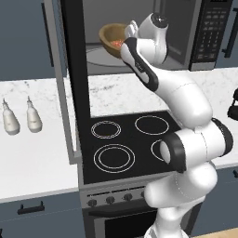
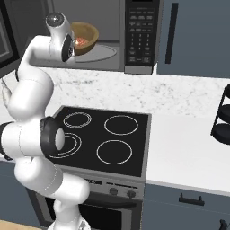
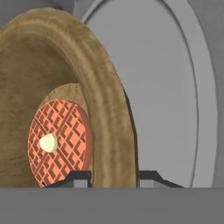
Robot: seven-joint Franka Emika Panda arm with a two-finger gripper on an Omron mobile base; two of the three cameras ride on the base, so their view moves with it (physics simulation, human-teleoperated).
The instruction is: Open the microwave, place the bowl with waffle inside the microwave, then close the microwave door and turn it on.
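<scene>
Left base view had the white arm reaching up from the stove area into the open microwave (image 1: 204, 32), with the bowl (image 1: 113, 37) held up inside the cavity, tilted so you could see into it. The microwave door (image 1: 74, 79) was swung wide open toward the left, hanging out over the counter edge and the black stovetop (image 1: 125, 144). Two little pale bottles (image 1: 21, 116) stood on the marble counter (image 1: 42, 158) off to the left, well apart from everything else.

From the right base view, the bowl (image 2: 85, 38) sat just above the round glass turntable (image 2: 101, 53), and the waffle (image 2: 81, 42) showed as a reddish spot in the bottom of it. The keypad panel (image 2: 140, 33) was to the right of the opening. A black tiered stand (image 2: 222, 114) poked in at the far right edge.

Hand view was the good one: the gripper (image 3: 114, 177) had its two dark fingertips (image 3: 78, 177) sitting either side of the bowl's thick wooden rim (image 3: 109, 113), one inside and one outside, so it was clamped on the rim. The waffle (image 3: 59, 142) lay against the bowl's floor, orange grid with a pale blob in the middle. Behind the rim was the grey turntable (image 3: 166, 100), though I couldn't tell whether the bowl was touching it.
</scene>
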